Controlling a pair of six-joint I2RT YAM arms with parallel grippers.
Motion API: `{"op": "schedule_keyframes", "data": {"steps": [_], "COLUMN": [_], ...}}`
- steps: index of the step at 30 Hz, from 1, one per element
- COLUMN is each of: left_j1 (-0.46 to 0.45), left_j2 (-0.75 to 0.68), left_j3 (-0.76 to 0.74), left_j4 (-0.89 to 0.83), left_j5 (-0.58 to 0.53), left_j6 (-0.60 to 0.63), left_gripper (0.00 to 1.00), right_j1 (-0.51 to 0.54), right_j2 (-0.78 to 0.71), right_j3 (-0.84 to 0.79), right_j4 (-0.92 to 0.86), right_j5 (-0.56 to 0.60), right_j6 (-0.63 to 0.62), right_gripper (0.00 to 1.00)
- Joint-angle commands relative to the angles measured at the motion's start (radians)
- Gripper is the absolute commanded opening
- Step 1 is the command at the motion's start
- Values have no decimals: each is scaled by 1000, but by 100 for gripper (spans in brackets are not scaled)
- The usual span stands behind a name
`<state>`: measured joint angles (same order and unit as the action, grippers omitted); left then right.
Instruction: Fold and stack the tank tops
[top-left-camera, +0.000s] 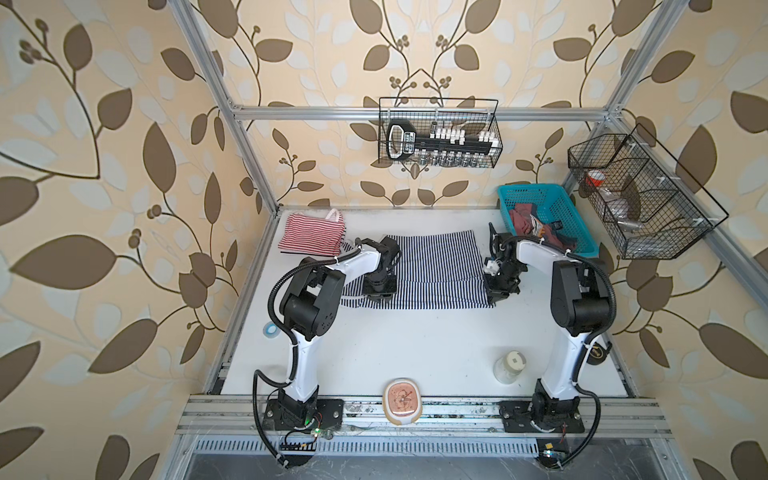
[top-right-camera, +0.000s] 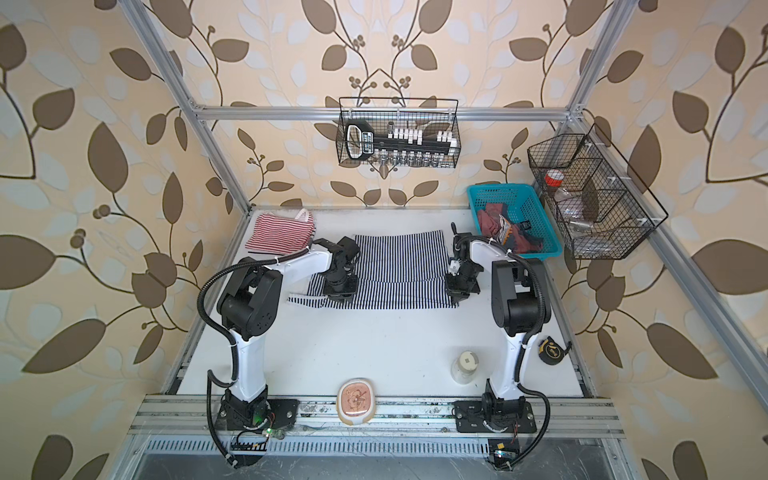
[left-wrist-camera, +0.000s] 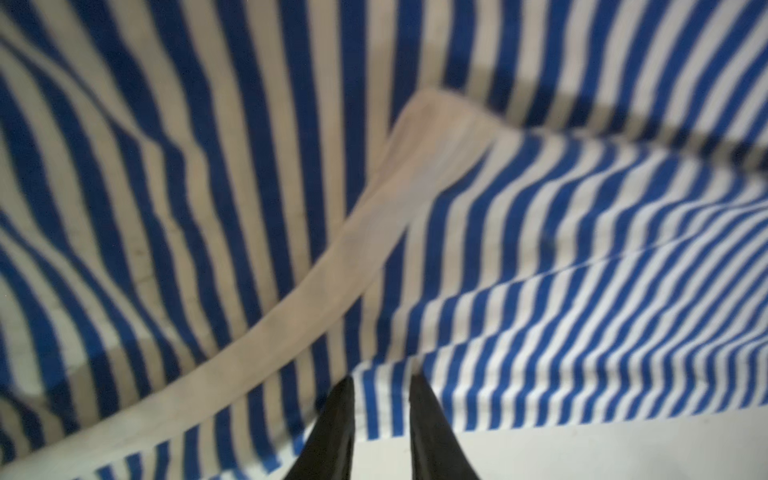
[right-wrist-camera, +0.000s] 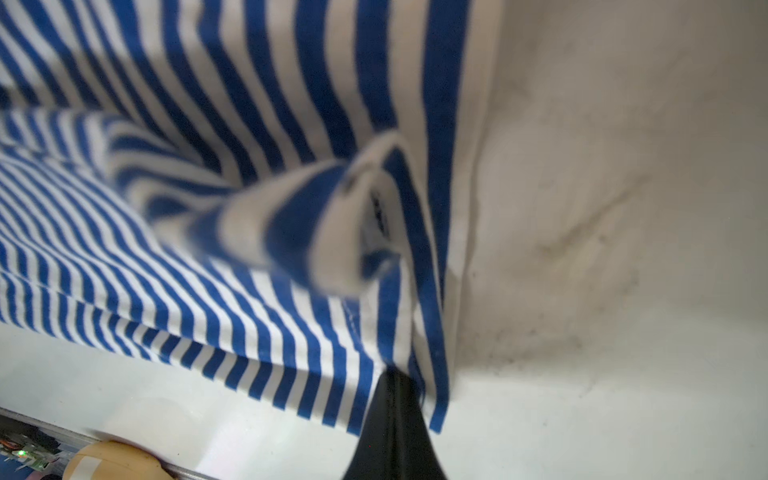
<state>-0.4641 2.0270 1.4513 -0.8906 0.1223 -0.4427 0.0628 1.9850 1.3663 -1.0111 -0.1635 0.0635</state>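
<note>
While between two claws (top-left-camera: 377, 296) (top-left-camera: 496, 300), one navy-striped top (top-left-camera: 436, 270); one red-striped top (top-left-camera: 311, 237) nearby.

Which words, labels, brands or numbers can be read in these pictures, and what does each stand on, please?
No text reads clearly.
Black tool in the wire basket: label, too small.
Tape measure: yellow logo, too small.
Packet in the teal basket: print, too small.
Sewn tag on the navy-and-white striped tank top: dark print, blurred.

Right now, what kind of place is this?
Probably a lab robot cell dressed up as a home: aluminium frame, leaf wallpaper panels, left arm and right arm bolted to a rail at a white table.
</note>
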Motion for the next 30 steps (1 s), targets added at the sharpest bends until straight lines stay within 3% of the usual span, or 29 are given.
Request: {"op": "schedule_keyframes", "data": {"steps": [1, 6, 21, 27, 30], "left_j1": [-4, -5, 1, 16, 18], "left_j2": [-80, -106, 144, 188, 173], "left_j3": [41, 153, 297, 287, 226], "left_j4": [-107, -125, -81, -91, -85], "left_j5": [-26, -10, 15, -11, -22], "left_j6": [-9, 2, 27, 27, 18], "left_gripper": [28, 30, 29, 28, 28], "right_j1": [-8, 11, 32, 29, 33], "right_j2": [-58, -94, 128, 157, 118], "right_j3": [4, 96, 263, 245, 161], "right_j4": [-33, -57, -39, 3, 55], "right_j5": [34, -20, -85, -64, -18], "right_j6": [-4, -7, -28, -12, 4], "right_gripper": [2, 8, 6, 4, 2]}}
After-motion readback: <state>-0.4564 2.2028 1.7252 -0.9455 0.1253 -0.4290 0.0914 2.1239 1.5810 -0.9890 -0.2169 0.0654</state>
